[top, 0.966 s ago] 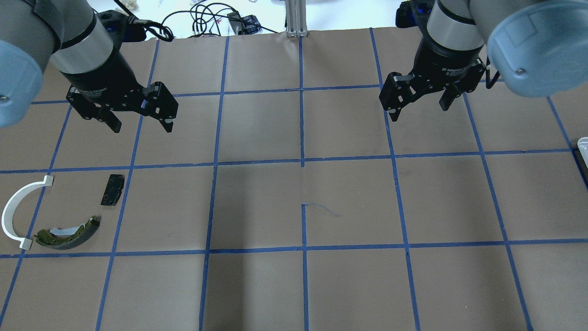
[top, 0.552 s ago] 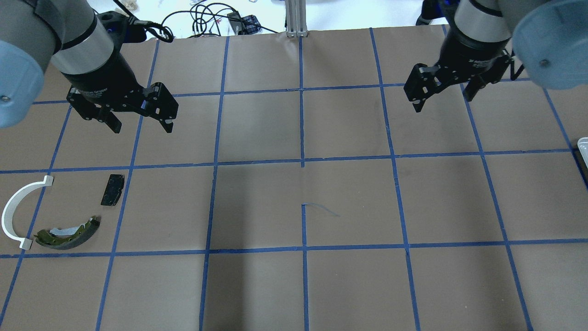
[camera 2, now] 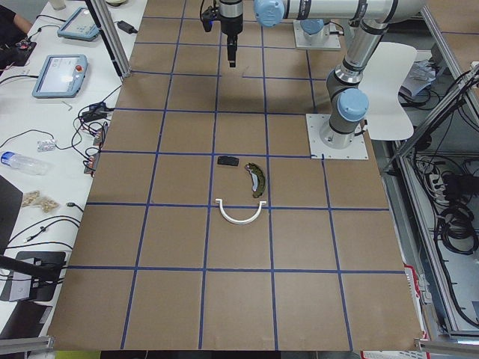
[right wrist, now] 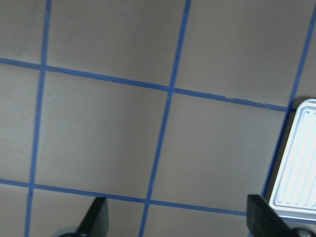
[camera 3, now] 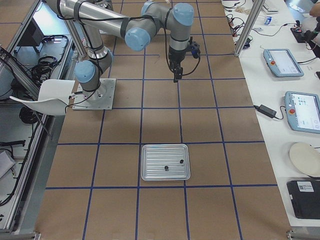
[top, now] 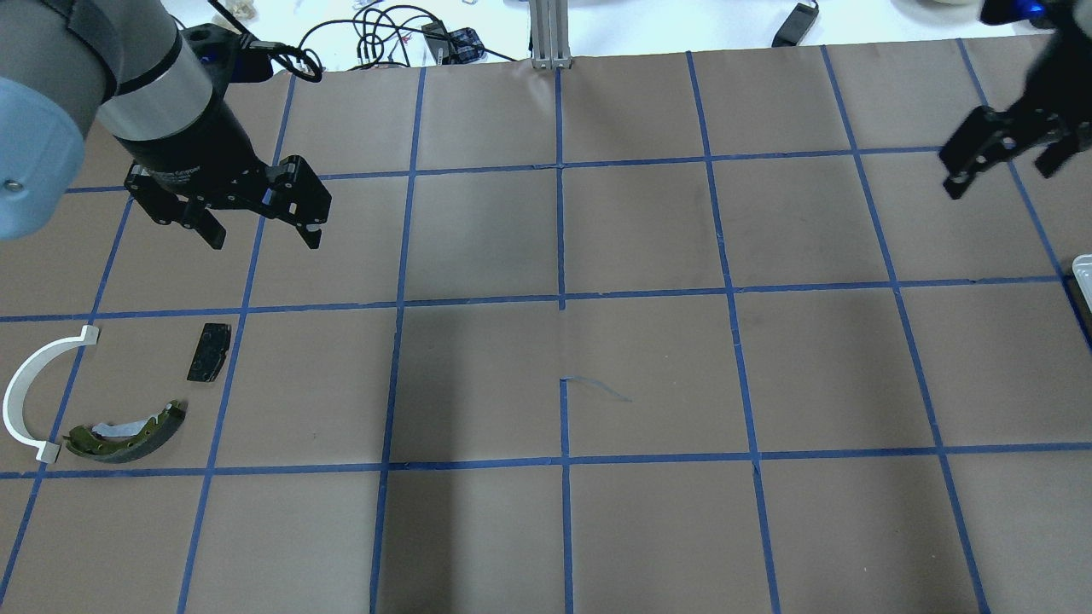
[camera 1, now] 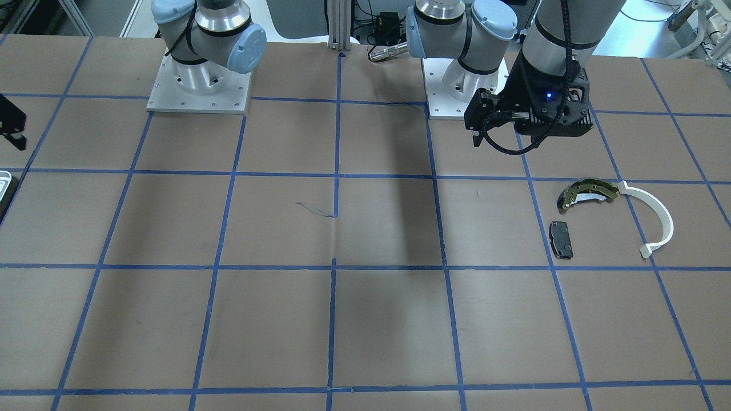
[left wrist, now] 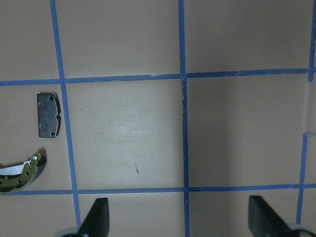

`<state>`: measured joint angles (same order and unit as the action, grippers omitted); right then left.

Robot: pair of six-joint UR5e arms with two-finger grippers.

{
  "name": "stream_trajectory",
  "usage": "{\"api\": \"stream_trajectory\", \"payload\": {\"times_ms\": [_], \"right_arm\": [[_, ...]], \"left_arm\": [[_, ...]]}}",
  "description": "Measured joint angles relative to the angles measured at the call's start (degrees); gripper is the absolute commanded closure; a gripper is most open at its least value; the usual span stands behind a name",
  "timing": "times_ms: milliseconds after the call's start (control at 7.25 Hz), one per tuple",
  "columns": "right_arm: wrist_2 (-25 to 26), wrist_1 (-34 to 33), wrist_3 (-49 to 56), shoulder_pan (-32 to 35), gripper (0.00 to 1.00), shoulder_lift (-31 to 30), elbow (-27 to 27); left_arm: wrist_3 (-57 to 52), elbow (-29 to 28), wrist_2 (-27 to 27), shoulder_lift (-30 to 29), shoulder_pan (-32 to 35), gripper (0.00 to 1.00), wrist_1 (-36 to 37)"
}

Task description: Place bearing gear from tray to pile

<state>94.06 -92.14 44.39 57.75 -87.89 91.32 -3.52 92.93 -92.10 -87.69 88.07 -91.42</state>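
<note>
Here the tray [camera 3: 150, 176] lies flat toward the right end of the tabletop, about midway between the robot's edge and the operators' edge. On its ribbed floor sit 2 small dark parts [camera 3: 166, 168], a little apart from each other. They are too small to tell which is the bearing gear.

The right gripper [top: 1002, 170] hangs above bare brown paper, nearer the middle of the table than the tray is and short of the right end. Its claw is released and holds nothing. In the right wrist view a corner of the tray shows at the side.

The pile is toward the left end: an olive-gold brake shoe [top: 128, 435], a black brake pad [top: 209, 351] just beside it, and a white half-ring [top: 30, 401] whose one end almost touches the shoe.

The left gripper [top: 264, 234] hovers above the paper between the pile and the middle of the table, its claw spread wide and empty.
</note>
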Motion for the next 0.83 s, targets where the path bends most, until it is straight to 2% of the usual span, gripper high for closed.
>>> {"api": "stream_trajectory", "payload": {"times_ms": [276, 414, 552, 828], "right_arm": [[-0.1, -6.2, 14.3, -12.0, 0.0, 7.6, 0.1], [-0.4, -11.0, 17.4, -16.9, 0.0, 12.5, 0.1], [-0.5, -16.4, 19.1, -20.0, 0.0, 17.0, 0.1], [-0.5, -25.7, 22.3, -22.0, 0.0, 23.9, 0.1]], "left_arm": [[0.0, 0.1, -0.1, 0.0, 0.0, 0.0, 0.1], [0.0, 0.1, -0.1, -0.1, 0.0, 0.0, 0.1], [0.0, 0.2, 0.0, -0.1, 0.0, 0.0, 0.1], [0.0, 0.3, 0.1, -0.1, 0.0, 0.0, 0.2]]}}
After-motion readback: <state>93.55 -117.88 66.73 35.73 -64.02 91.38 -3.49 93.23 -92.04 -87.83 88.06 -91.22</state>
